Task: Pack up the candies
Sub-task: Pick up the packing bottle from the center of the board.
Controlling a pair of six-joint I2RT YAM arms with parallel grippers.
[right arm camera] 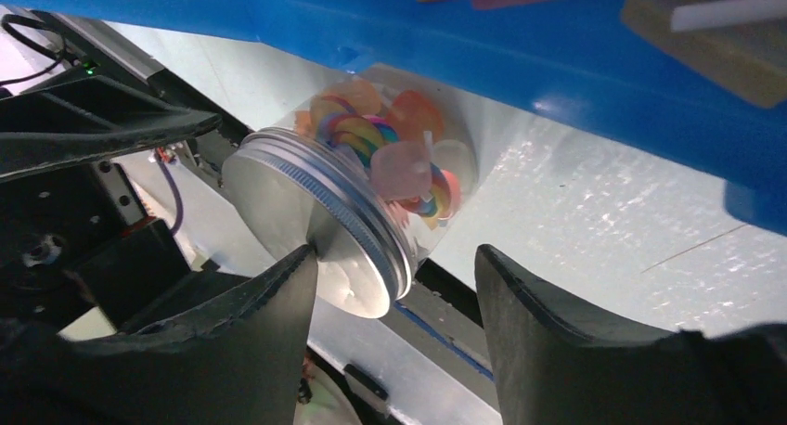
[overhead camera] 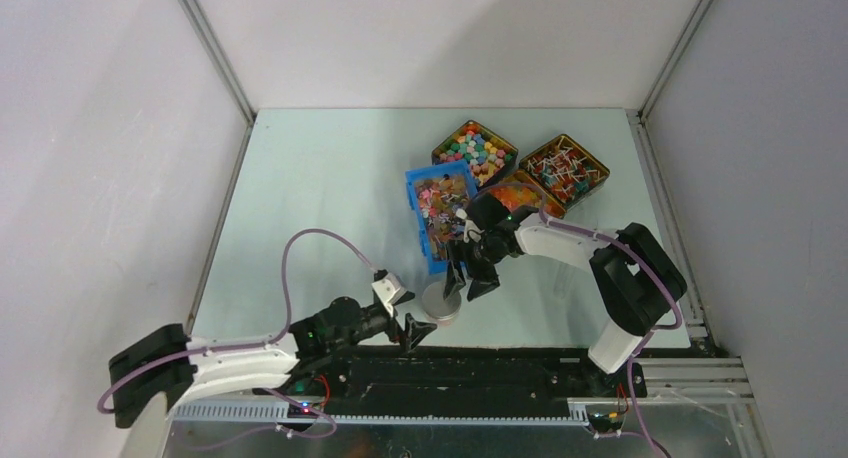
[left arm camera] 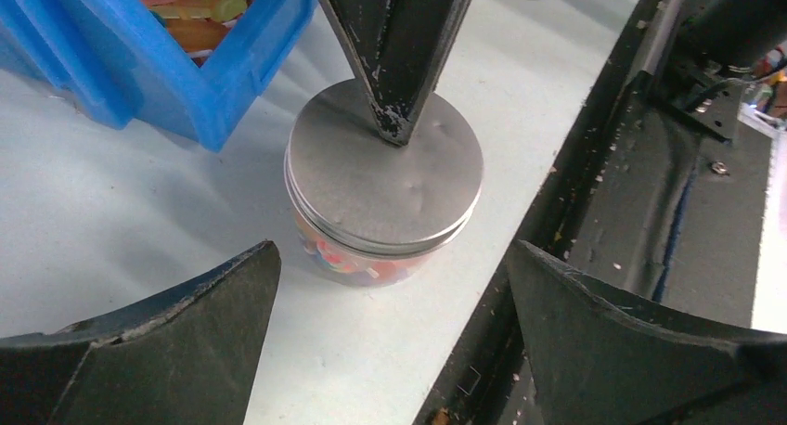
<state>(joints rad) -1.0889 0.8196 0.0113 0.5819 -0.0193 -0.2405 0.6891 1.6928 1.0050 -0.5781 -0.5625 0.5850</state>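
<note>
Nearest you, the black base rail (left arm camera: 640, 212) runs just beside the small clear round jar with a silver metal lid (left arm camera: 385, 179), leaving only a thin strip of table on that side. Your left gripper (overhead camera: 420, 328) is near the jar, spread wide and holding nothing. The candies (right arm camera: 394, 160) show through the jar's wall. Your right gripper (overhead camera: 468, 283) is over the jar, only partly open, with one fingertip (left arm camera: 394, 119) touching the lid. Just beyond the jar is the blue plastic bin (left arm camera: 241, 82), with more sweets inside. The pale table (overhead camera: 320, 198) stretches wide to the left of the jar.
</note>
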